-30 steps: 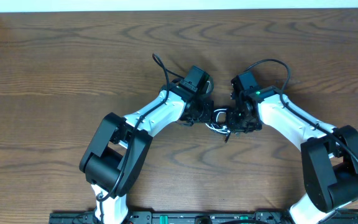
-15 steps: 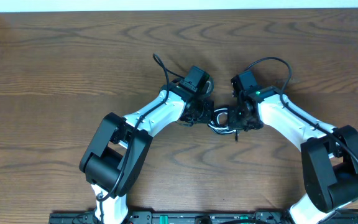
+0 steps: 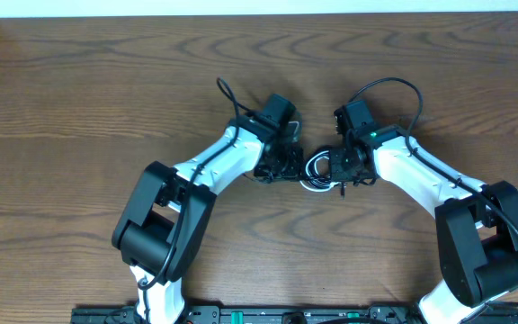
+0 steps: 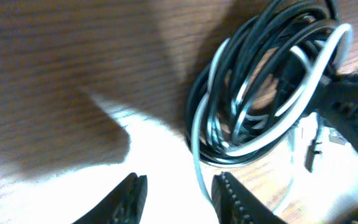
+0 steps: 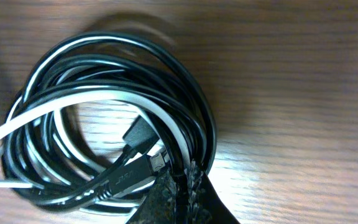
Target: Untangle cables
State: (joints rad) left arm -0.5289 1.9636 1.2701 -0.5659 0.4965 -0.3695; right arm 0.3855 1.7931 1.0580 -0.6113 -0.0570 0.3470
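table [image 3: 79,108]: brown wood grain, bearing both arms and the work.

left arm [image 3: 214,162] and right arm [image 3: 421,171]: both reach in toward the middle of the table, wrists close together, one on each side of the bundle.

cables [image 3: 317,175]: one small coil lying on the table between the two wrists. black loops and a white one are wound together, not yet separated.

step in hand, as judged: anchor the coil on one side and draw a single strand out from the other. to do it well, the free pincer should take only the white strand [image 4: 197,155], low and near the coil. the pull should go left and away from the anchor, slowly, so the loops open rather than cinch.

right gripper [image 5: 185,180]: closed tight at the near right rim of the coil. black strands appear nipped at its tips.

left gripper [image 4: 179,193]: jaws partly apart at the near left of the coil, holding nothing. the white strand runs down into the gap, close to one finger; contact cannot be confirmed.

plug ends [image 5: 143,134]: two small dark plugs inside the coil, near the closed tips. they are likely to snag.
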